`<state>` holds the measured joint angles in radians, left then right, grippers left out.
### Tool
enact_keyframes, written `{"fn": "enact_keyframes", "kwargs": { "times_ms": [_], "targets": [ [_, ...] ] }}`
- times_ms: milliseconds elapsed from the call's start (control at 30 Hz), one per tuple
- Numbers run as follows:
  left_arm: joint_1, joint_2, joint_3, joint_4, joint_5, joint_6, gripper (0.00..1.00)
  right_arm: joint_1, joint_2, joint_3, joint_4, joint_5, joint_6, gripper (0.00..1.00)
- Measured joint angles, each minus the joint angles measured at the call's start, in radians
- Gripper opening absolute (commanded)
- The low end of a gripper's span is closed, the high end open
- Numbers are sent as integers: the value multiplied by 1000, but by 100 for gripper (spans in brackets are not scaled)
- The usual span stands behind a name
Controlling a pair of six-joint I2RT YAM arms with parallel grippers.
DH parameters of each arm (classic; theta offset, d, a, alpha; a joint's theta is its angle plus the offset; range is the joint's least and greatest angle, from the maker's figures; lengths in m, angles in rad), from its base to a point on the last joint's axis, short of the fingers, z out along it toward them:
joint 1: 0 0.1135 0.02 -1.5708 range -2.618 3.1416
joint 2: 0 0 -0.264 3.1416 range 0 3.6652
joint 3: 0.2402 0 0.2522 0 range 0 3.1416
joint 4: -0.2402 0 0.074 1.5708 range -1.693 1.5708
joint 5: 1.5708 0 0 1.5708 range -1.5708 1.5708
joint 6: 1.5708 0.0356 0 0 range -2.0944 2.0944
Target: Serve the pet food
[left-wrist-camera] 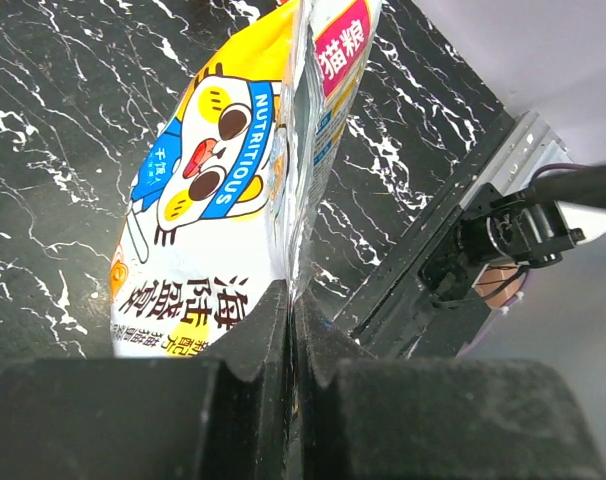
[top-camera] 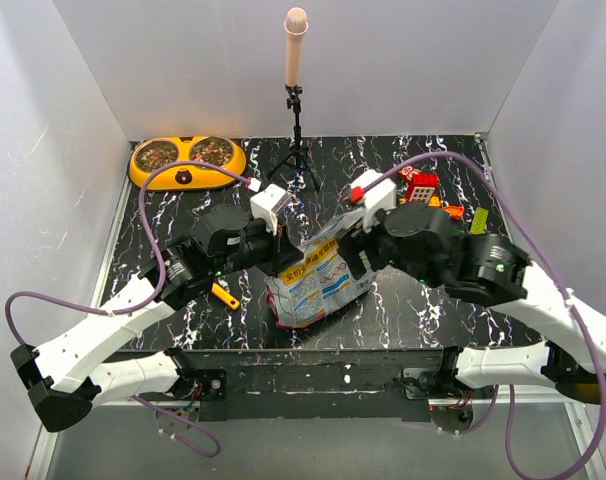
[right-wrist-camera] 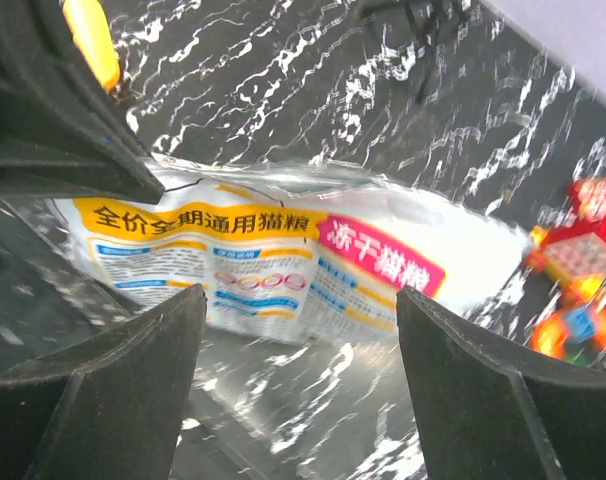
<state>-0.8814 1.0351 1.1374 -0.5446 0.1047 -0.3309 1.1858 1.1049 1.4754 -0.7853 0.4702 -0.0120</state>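
The white pet food bag (top-camera: 318,285) with colourful print and a magenta band lies tilted in the middle of the black marbled table. My left gripper (top-camera: 281,256) is shut on the bag's thin edge; in the left wrist view the jaws (left-wrist-camera: 293,305) pinch the foil seam below the cat print (left-wrist-camera: 218,170). Just right of the bag's top, my right gripper (top-camera: 355,256) is open. In the right wrist view its fingers (right-wrist-camera: 301,295) stand wide apart with the bag (right-wrist-camera: 283,255) beyond them, not touching. Brown pet food (top-camera: 210,151) lies in the bowl's cups.
The orange double bowl (top-camera: 186,178) sits at the far left. A yellow scoop (top-camera: 225,295) lies left of the bag. A microphone tripod (top-camera: 297,150) stands at the back centre. Colourful toy blocks (top-camera: 424,188) (right-wrist-camera: 581,250) are at the right. White walls enclose the table.
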Motion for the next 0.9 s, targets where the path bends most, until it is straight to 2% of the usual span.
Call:
{"fn": "enact_keyframes", "kwargs": {
  "times_ms": [133,233,400,500,700,900],
  "targets": [
    [0,-12,-18,16,23,-18,0,-2,41,221,-289,53,420,85],
    [0,-21,-28,25,40,-25,0,-2,118,394,-413,68,757,86],
    [0,-31,-41,35,68,-25,0,-18,171,428,-504,10,1238,88],
    [0,-34,-46,43,87,-20,0,-26,219,426,-530,-36,1458,87],
    [0,-47,-59,50,111,-7,0,-56,354,460,-549,-103,1736,83],
    [0,-60,-72,59,126,13,0,-83,391,409,-544,-178,1887,51]
  ]
}}
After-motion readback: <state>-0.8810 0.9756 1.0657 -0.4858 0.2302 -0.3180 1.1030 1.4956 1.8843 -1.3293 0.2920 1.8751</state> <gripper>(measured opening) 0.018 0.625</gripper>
